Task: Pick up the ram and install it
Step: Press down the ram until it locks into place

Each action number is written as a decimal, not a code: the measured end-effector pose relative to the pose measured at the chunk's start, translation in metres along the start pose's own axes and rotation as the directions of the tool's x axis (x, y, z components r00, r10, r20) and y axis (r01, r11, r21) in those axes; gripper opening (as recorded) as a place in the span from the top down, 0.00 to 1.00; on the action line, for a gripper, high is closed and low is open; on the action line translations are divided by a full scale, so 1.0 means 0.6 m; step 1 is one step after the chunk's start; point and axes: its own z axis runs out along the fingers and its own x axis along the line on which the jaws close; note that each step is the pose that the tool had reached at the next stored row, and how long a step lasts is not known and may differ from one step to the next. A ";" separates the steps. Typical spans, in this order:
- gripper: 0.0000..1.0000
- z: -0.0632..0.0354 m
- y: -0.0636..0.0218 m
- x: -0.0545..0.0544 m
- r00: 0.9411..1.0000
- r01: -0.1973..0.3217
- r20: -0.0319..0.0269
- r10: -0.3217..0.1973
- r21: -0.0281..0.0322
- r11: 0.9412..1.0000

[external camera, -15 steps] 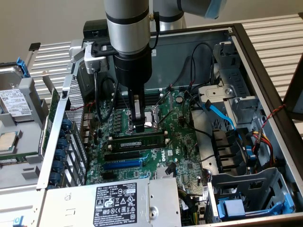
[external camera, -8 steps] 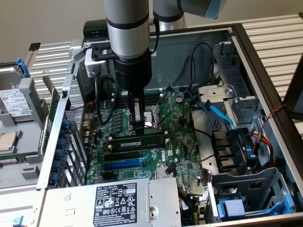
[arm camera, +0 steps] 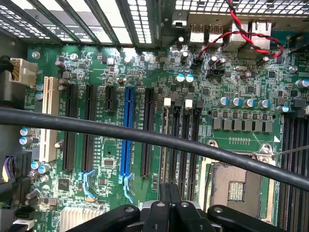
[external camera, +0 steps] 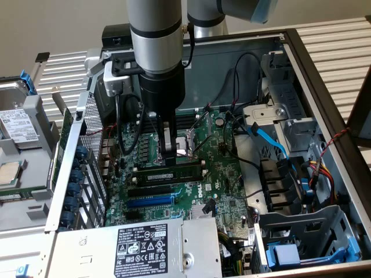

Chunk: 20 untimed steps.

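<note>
Ram (external camera: 171, 172), thin green stick, seated in black slot, beneath pincer (external camera: 168, 152)

Green motherboard (arm camera: 231, 121), blue expansion slot (arm camera: 127, 130), black memory slots (arm camera: 181, 145), red-black twisted wires (arm camera: 244, 34), dark-green ram (external camera: 168, 173)

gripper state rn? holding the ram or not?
Gripper: low over the motherboard, right above the ram lying in a memory slot; open or shut cannot be told, nor any hold.

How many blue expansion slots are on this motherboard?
1. The blue slot lies on the motherboard with black slots on both sides. The arm covers part of the board in the exterior view, so another may be hidden.
</note>
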 end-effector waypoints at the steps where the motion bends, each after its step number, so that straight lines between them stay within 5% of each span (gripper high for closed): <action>1: 0.89 0.000 0.000 0.000 1.000 0.000 0.000 0.000 0.000 1.000; 14: 0.89 0.004 0.002 0.002 1.000 0.002 0.000 -0.002 0.000 1.000; 20: 0.89 0.006 0.002 0.002 1.000 0.002 0.005 -0.002 0.000 1.000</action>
